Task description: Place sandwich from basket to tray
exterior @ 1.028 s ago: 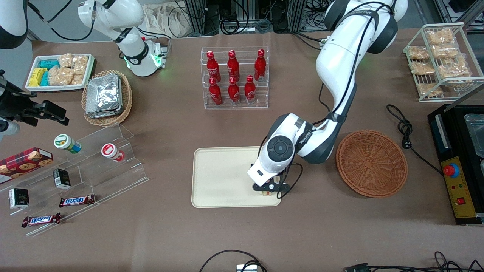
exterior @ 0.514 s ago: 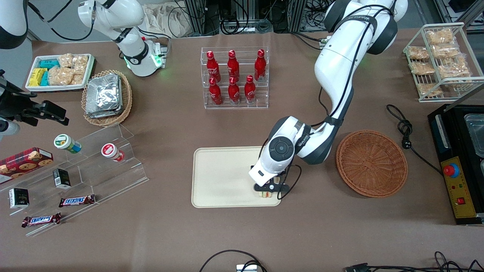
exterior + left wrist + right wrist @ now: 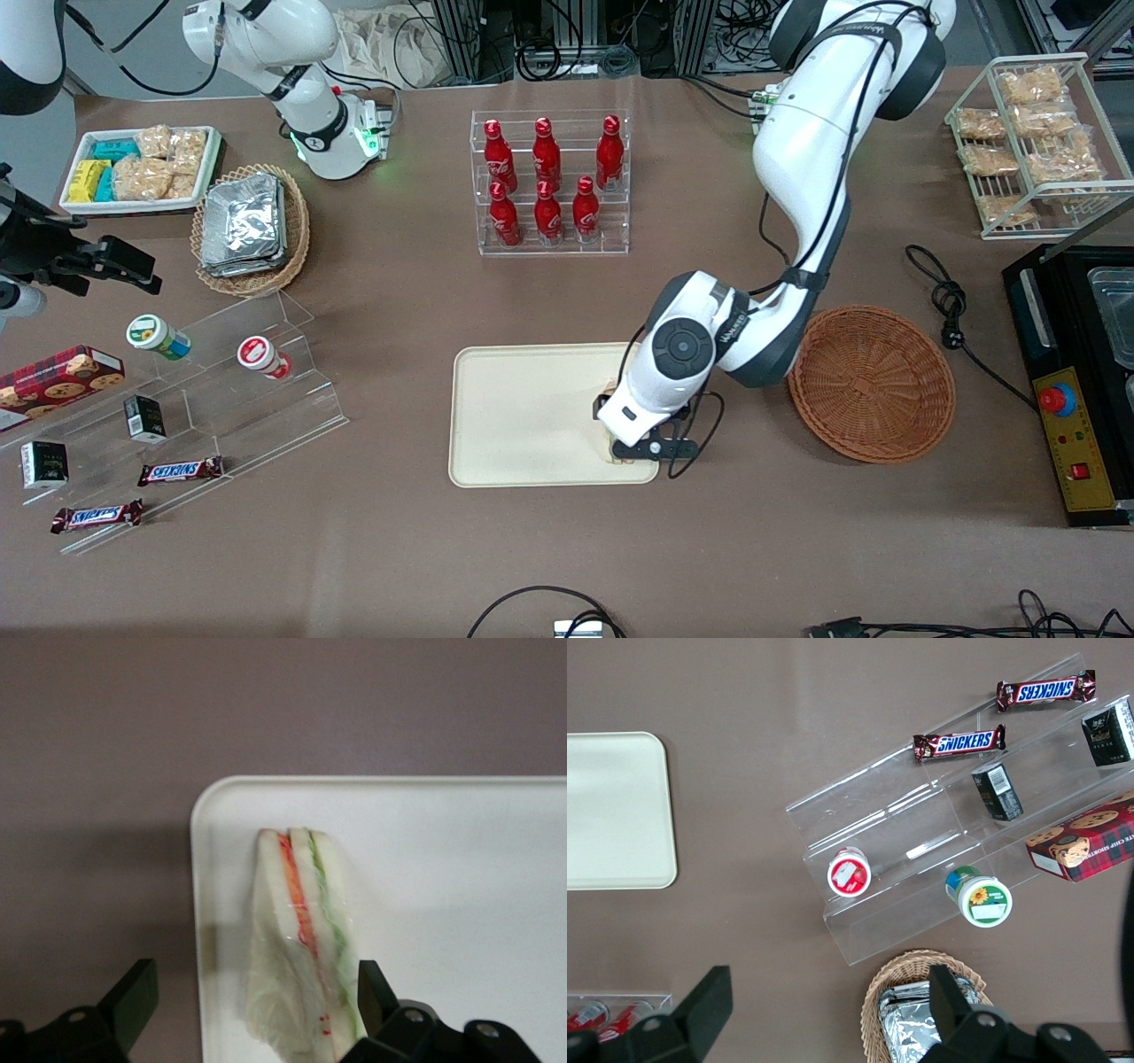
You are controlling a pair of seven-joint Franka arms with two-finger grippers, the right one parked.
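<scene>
The sandwich (image 3: 301,939), a clear-wrapped wedge with orange and green filling, lies on the cream tray (image 3: 443,859) close to one rounded corner. My gripper (image 3: 255,992) is open above it. One finger (image 3: 372,988) hangs just beside the sandwich's green edge, and the other finger (image 3: 133,992) is well apart, over the brown table outside the rim. In the front view my gripper (image 3: 636,446) hovers over the tray (image 3: 523,416) at the corner nearest the camera on the basket's side, and the wrist hides most of the sandwich. The reddish-brown basket (image 3: 871,383) beside the tray holds nothing.
A rack of red bottles (image 3: 549,182) stands farther from the camera than the tray. An acrylic step shelf (image 3: 221,390) with snacks lies toward the parked arm's end. A black cable (image 3: 948,301) and a black machine (image 3: 1072,381) sit past the basket.
My gripper has opened and let go of the sandwich, which now rests on the tray. The wrist has shifted a little toward the basket.
</scene>
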